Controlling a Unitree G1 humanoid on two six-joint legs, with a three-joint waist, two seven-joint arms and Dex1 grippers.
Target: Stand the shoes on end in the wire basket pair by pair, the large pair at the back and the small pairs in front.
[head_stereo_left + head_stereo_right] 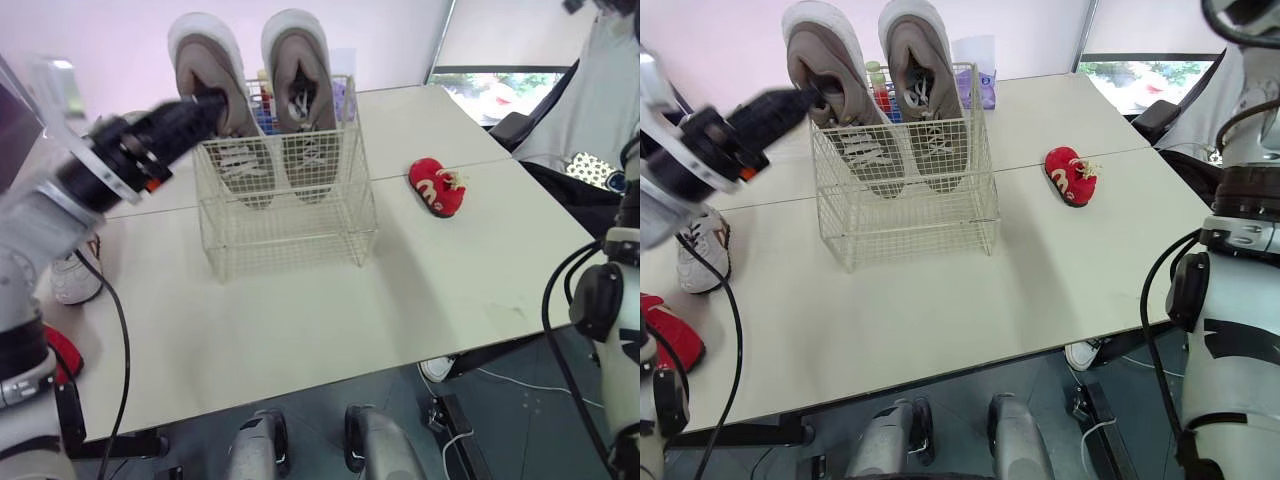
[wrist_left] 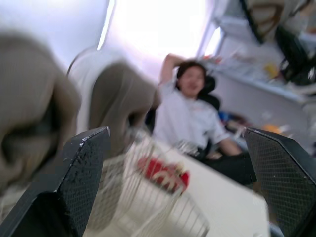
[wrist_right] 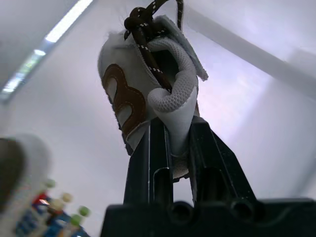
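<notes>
Left eye view, going left to right: a small white shoe (image 1: 75,278) lay at the table (image 1: 300,330) edge. The left gripper (image 1: 210,100), fingers wide apart, was right by one big brown shoe (image 1: 205,55). Its twin (image 1: 300,70) stood beside it, both on end in the wire basket (image 1: 290,230). A small red shoe (image 1: 438,186) lay to the right. The right gripper (image 3: 180,131) pinched a white baby shoe (image 3: 143,84).

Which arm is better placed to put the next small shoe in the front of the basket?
Right. The right end effector grips a small white shoe, ready to carry over. The left end effector is open and empty, up by the large shoes in the basket.
</notes>
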